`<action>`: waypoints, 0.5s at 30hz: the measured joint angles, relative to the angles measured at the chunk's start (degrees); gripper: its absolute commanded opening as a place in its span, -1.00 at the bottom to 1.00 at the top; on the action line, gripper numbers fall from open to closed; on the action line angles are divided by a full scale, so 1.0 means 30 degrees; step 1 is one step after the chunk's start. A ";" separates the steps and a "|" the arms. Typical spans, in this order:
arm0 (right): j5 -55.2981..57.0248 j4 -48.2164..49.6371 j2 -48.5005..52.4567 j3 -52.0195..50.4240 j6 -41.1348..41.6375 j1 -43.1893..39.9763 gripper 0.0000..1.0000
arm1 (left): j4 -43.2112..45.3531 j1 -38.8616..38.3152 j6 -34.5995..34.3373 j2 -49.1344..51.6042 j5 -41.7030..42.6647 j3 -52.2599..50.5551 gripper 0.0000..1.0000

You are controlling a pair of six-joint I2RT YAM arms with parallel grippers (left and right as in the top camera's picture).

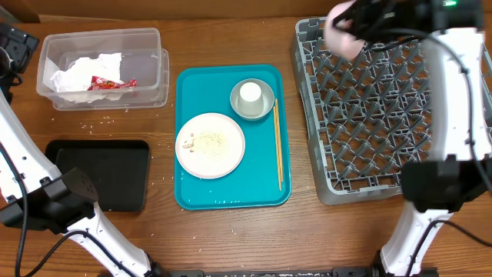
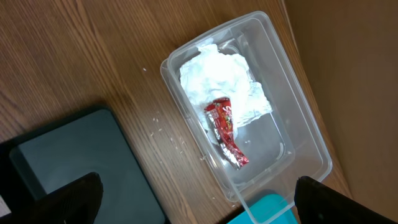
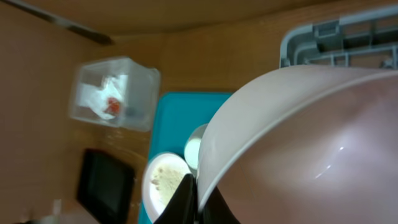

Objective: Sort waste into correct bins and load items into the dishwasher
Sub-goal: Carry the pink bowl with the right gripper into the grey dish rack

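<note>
right gripper pinched tight on the rim of the small pinkish-white dish. i see the dish tilted on edge, up over the far left corner of the grey dish rack. left gripper fingers spread wide; clear tub lies just ahead of them, napkin and red wrapper inside.

One rack, one tub, one black tray, one plate, one dish, one cup, one bowl, two chopsticks

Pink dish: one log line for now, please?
right tool: shut on pink dish | place: above rack | left tool: open
</note>
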 measured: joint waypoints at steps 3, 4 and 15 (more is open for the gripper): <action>-0.3730 0.1100 0.1311 -0.0291 -0.0423 -0.2040 -0.93 | 0.0000 0.0000 -0.0007 0.0000 0.0000 0.0000 1.00; -0.4947 0.1180 0.2018 -0.0379 -0.0357 -0.2776 -0.93 | -0.0007 0.0000 -0.0007 0.0000 0.0000 0.0000 1.00; -1.1278 0.0670 0.6288 -0.0605 0.0051 -0.6834 -0.93 | 0.0000 0.0000 -0.0007 0.0000 0.0000 0.0000 1.00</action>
